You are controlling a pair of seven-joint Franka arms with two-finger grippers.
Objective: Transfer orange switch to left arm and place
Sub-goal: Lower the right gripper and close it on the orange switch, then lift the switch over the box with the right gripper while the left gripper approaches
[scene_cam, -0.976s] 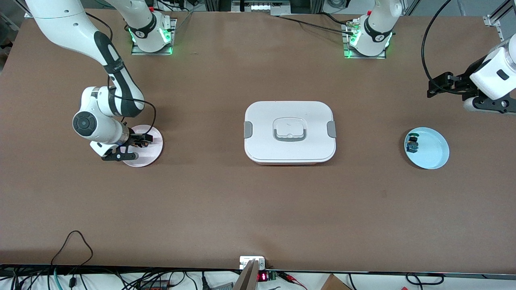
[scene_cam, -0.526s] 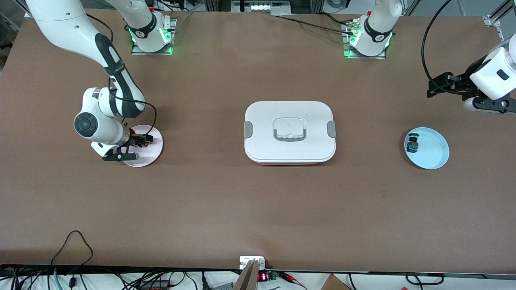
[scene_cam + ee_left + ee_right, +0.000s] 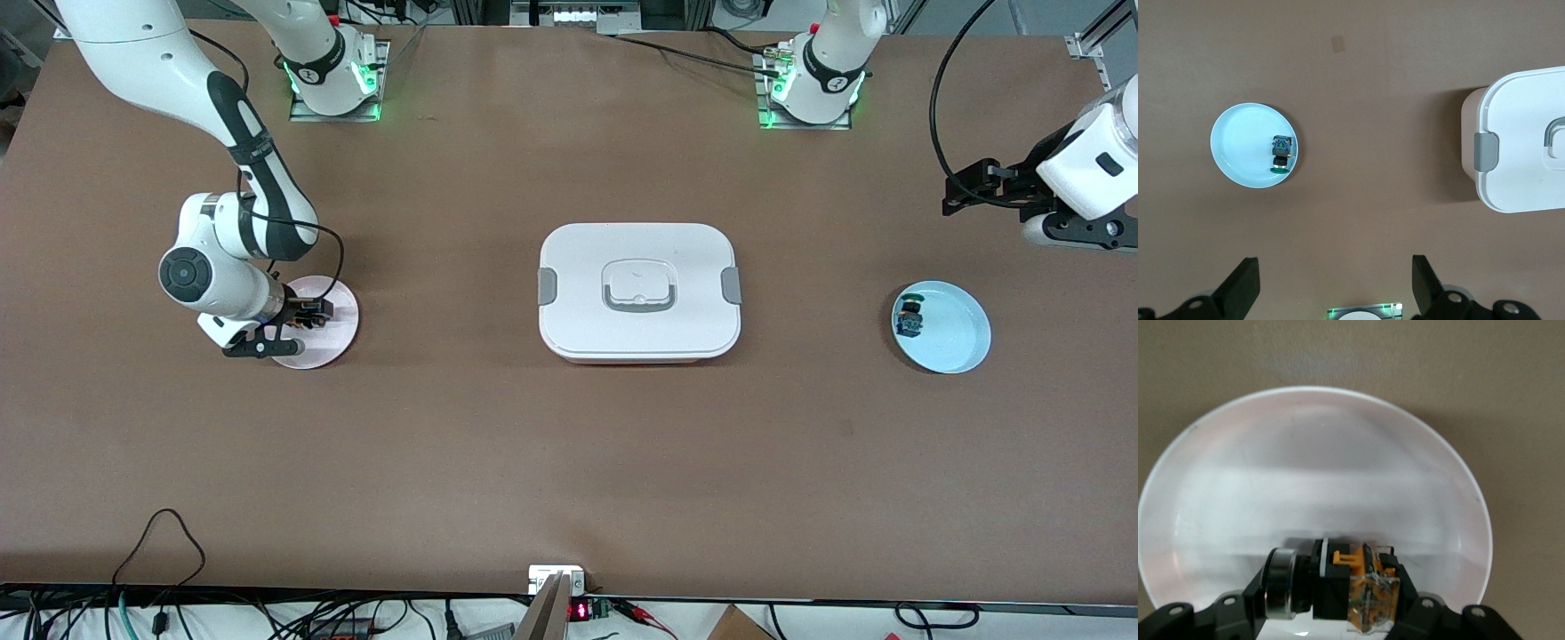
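Orange switch (image 3: pixel 1355 587): a very small push-button part, seen in the right wrist view lying on its side, with a black collar and an orange-tan body wrapped in something shiny. It is located on or just above the pink plate (image 3: pixel 342 331) toward the right arm's end of the table; whether it is touching the plate cannot be told. In the front view it is hidden by the gripper.

Handling, as judged: light, rigid, hard plastic, probably a little slippery on the wrapped body; not fragile. The flat sides of the body and collar are judged the best place for a grip, rather than the rounded cap end.

Right gripper (image 3: pixel 311 313): low over the pink plate, fingers (image 3: pixel 1251 603) closed against the two ends of the switch, so the switch is taken as gripped.

Left gripper (image 3: pixel 965 188): held in the air over the table at the left arm's end, fingers (image 3: pixel 1238 287) spread wide with nothing between them; this arm is waiting.

Box (image 3: pixel 638 291): large, white, lidded, with grey side clips and a recessed handle, at the middle of the table between the two plates, well apart from both.

Blue plate (image 3: pixel 965 342): near the left arm's end, holding a second small switch (image 3: pixel 909 317) with a green cap and blue body, which is not the task's item.

Table (image 3: pixel 569 462): brown surface.
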